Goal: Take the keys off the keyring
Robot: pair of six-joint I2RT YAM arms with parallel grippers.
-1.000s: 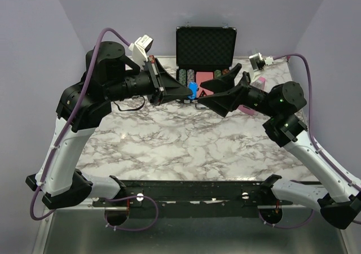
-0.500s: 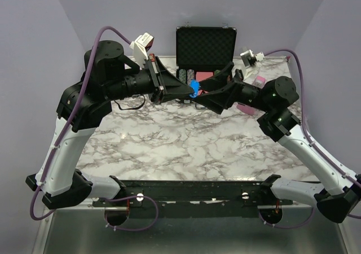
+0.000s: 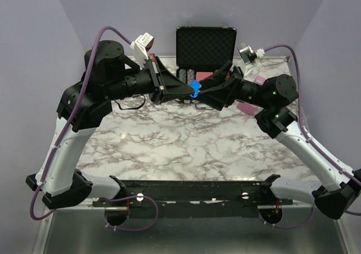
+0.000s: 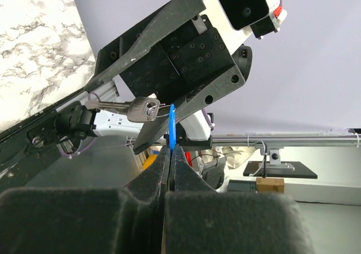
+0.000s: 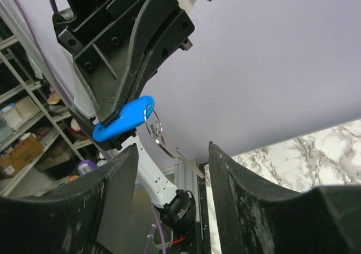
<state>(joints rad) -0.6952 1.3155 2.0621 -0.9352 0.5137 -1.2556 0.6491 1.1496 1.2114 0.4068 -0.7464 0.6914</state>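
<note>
right claw (image 3: 203, 91) swung left and up, now just beside the keys (image 3: 194, 88)

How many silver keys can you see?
1. The silver key hangs on the keyring beside the blue tag, which is pinched in the jaws of the left gripper, in midair. More might hide behind it.

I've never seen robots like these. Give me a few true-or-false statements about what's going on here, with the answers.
1. The left gripper is shut on the blue tag. True.
2. The tag lies on the table. False: it is held up in the air.
3. The right gripper is open. True.
4. The right gripper grips the silver key. False: the key dangles by the tag, ungripped.
5. The black case at the back is closed. False: its lid stands up.
</note>
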